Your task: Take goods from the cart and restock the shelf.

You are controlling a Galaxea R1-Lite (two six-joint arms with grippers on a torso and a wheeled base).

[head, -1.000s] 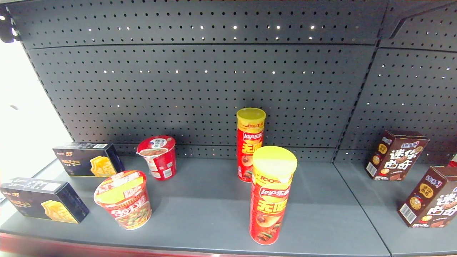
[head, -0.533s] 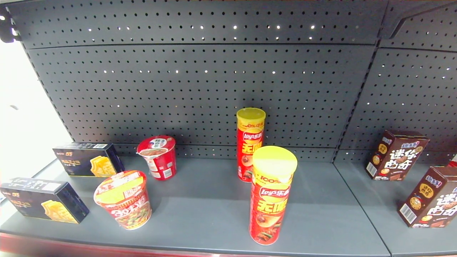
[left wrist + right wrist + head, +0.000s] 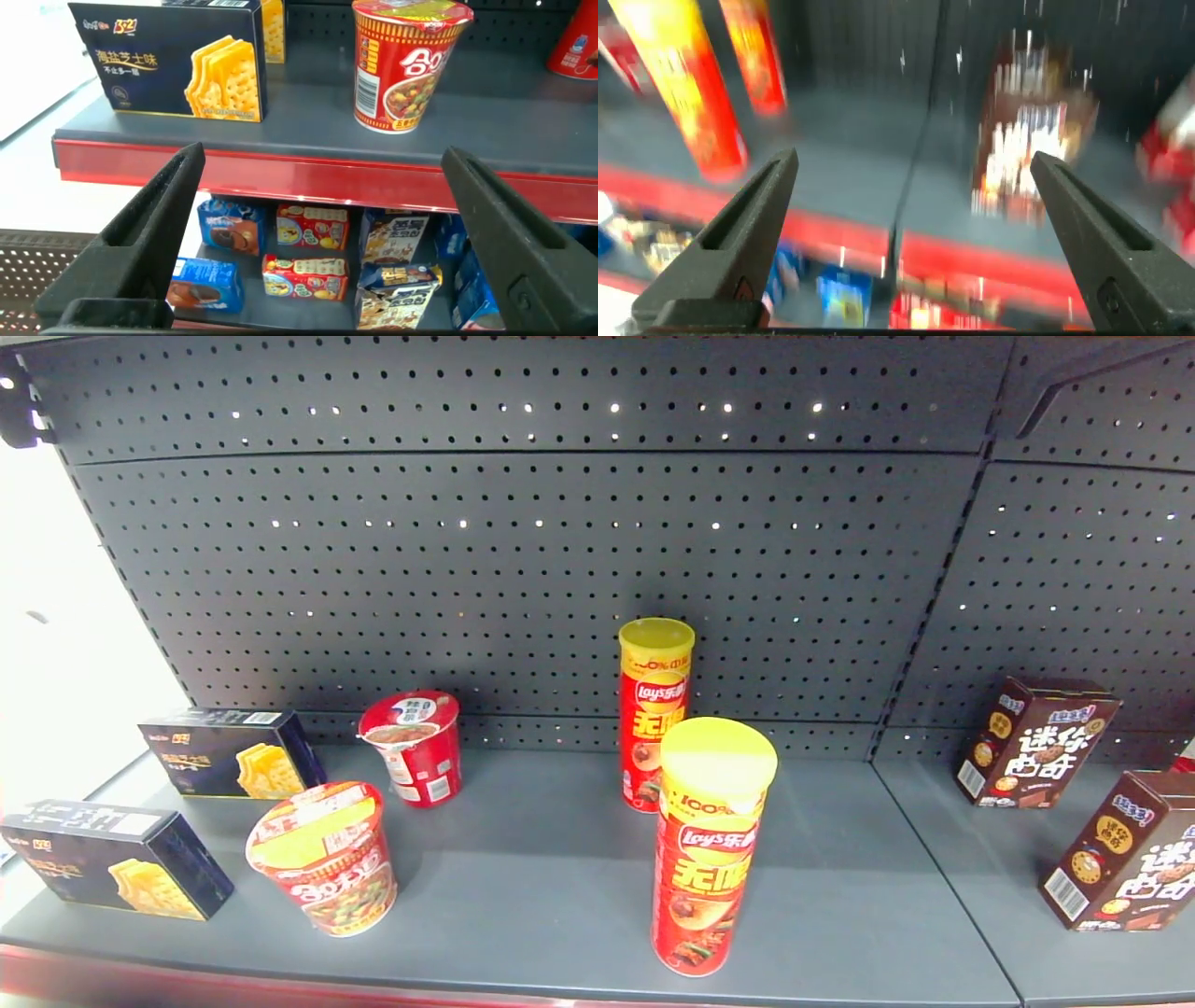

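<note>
On the grey shelf [image 3: 560,877] stand two red chip cans with yellow lids, the front can [image 3: 711,845] and the rear can [image 3: 653,709]. Two red noodle cups [image 3: 327,857] [image 3: 415,745] stand to their left, and two dark cracker boxes [image 3: 112,859] [image 3: 231,753] farther left. Brown biscuit boxes [image 3: 1034,742] [image 3: 1125,866] are on the right section. My left gripper [image 3: 322,233] is open and empty, below the shelf's red front edge [image 3: 308,173], facing a cracker box [image 3: 177,58] and a noodle cup [image 3: 406,58]. My right gripper [image 3: 910,233] is open and empty, facing the chip cans [image 3: 682,84] and a brown box [image 3: 1027,140].
A perforated dark back panel [image 3: 523,569] closes the shelf behind. A lower shelf holds several snack packs [image 3: 308,266] under the red edge. Free shelf floor lies between the noodle cups and the cans, and right of the front can.
</note>
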